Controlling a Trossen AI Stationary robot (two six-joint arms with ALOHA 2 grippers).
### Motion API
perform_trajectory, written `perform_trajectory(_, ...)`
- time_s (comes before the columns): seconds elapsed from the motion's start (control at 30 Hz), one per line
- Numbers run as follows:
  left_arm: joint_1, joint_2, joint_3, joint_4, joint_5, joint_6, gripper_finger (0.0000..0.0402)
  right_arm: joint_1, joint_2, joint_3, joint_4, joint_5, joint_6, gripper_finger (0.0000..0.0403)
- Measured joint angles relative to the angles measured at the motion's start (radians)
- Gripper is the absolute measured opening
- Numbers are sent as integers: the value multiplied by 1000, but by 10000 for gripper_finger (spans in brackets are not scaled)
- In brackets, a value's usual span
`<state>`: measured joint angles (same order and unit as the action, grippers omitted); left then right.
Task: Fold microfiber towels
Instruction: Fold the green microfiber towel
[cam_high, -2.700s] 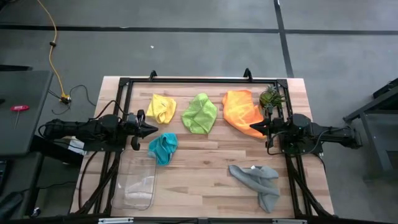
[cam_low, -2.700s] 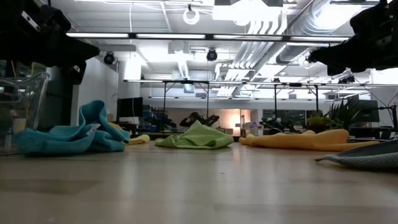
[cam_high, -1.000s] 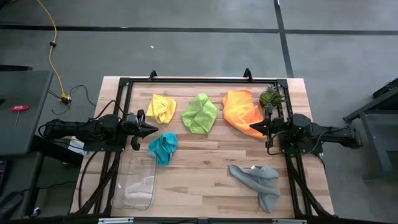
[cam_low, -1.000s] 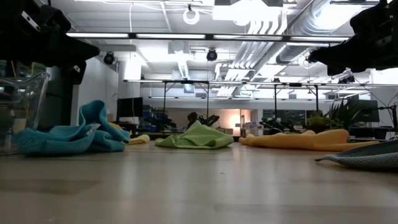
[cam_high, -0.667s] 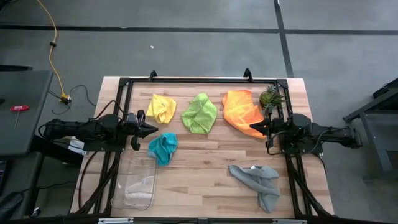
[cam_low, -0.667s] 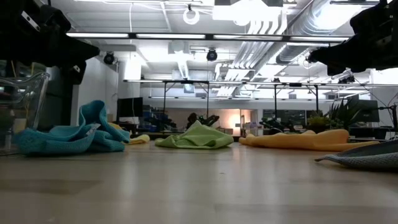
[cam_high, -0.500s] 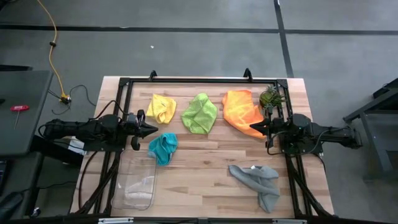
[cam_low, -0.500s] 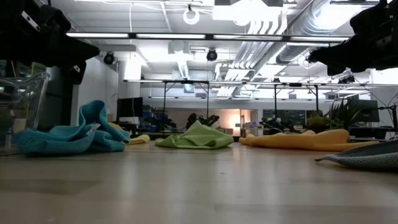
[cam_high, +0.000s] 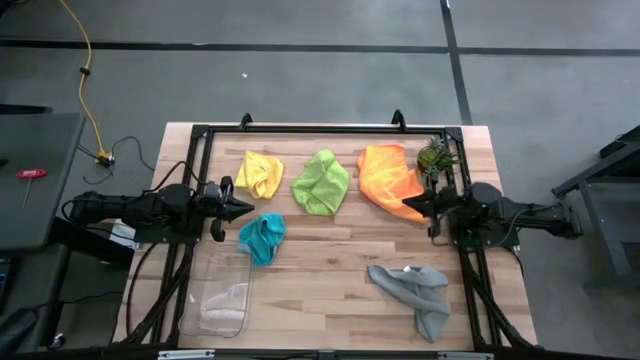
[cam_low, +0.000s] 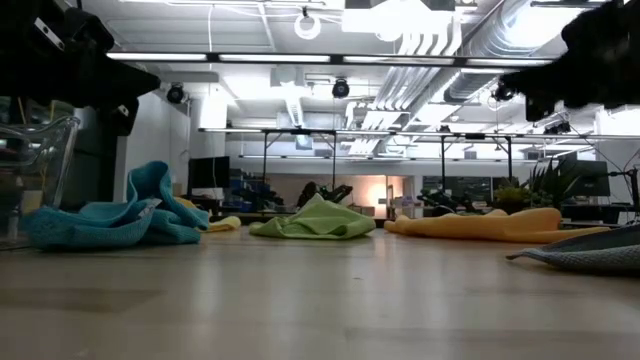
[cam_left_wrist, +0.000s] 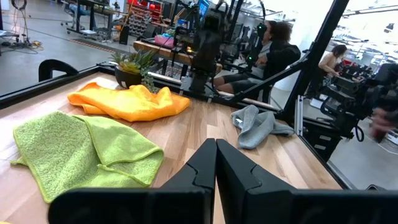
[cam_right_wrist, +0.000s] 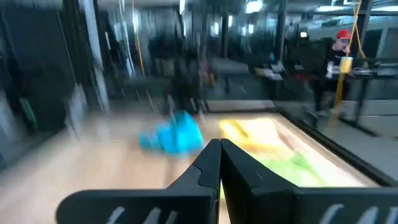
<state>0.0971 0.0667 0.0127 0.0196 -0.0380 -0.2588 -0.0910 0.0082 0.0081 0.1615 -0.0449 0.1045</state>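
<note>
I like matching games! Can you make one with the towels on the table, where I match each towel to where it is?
Things:
1. yellow towel
2. teal towel
3. orange towel
4. grey towel

Places:
a. right next to the small plant
b. near corner of the table, on the right arm's side
c. just beyond the clear tray
d. far row, on the left arm's side

Pairs: 1-d, 2-c, 3-a, 4-b
</note>
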Motion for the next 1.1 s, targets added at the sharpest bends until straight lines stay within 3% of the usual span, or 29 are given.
perform_trajectory(0.1, 0, 0, 0, 0, 0, 0, 0, 0, -2, 0, 232, 50, 274, 0)
perform_trajectory(0.2, 0, 0, 0, 0, 0, 0, 0, 0, -1, 0, 408, 213, 397, 0)
perform_trajectory(0.27, 0, 0, 0, 0, 0, 0, 0, 0, 0, 7, 439, 269, 398, 0)
perform_trajectory(0.37, 0, 0, 0, 1, -3, 0, 0, 0, 33, 43, 426, 269, 369, 0)
perform_trajectory(0.53, 0, 1, 0, 30, -19, 0, 0, 0, 175, 113, 423, 280, 340, 0)
perform_trajectory(0.8, 0, 1, 0, 400, -27, -98, 0, 0, 458, 245, 426, 343, 345, 0)
perform_trajectory(0.97, 1, 9, 2, 569, -222, -178, 0, 0, 622, 351, 426, 344, 389, 0)
perform_trajectory(1.1, 0, 54, 46, 505, -195, -259, 0, -10, 767, 460, 428, 352, 385, 0)
